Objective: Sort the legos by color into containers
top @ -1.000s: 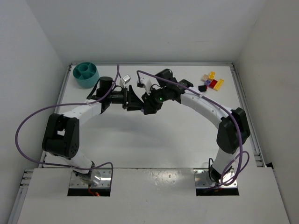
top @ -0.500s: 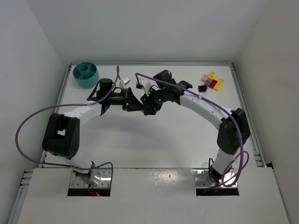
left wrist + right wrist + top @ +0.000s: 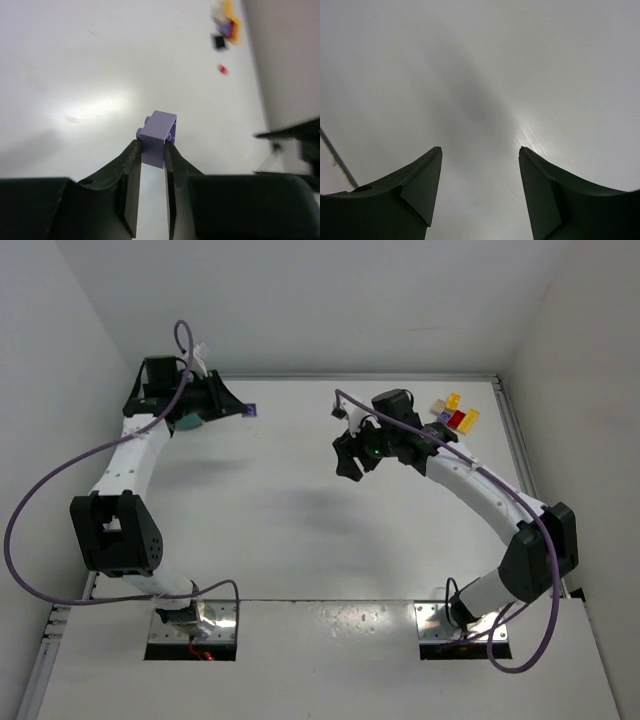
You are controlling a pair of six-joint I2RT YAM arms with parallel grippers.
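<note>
A white surface (image 3: 300, 530) sits boxed in by plain white walls. The left hand (image 3: 151, 148) pinches a purple lego (image 3: 158, 135) in the air just beside the teal bowl (image 3: 188, 421). The lego's long axis runs out past the fingertips, with its studs facing left in the wrist view. The arm hides the bowl's compartments. The right hand (image 3: 480, 155) gapes empty. The other legos (image 3: 453, 413) cluster at the far right.

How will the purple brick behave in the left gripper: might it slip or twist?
Probably stiff: the purple brick shows crisp square edges while pinched in the left gripper. Likely light, since it is tiny beside the fingers. It may pivot or slip: only its lower end is pinched, and its faces look smooth.
</note>
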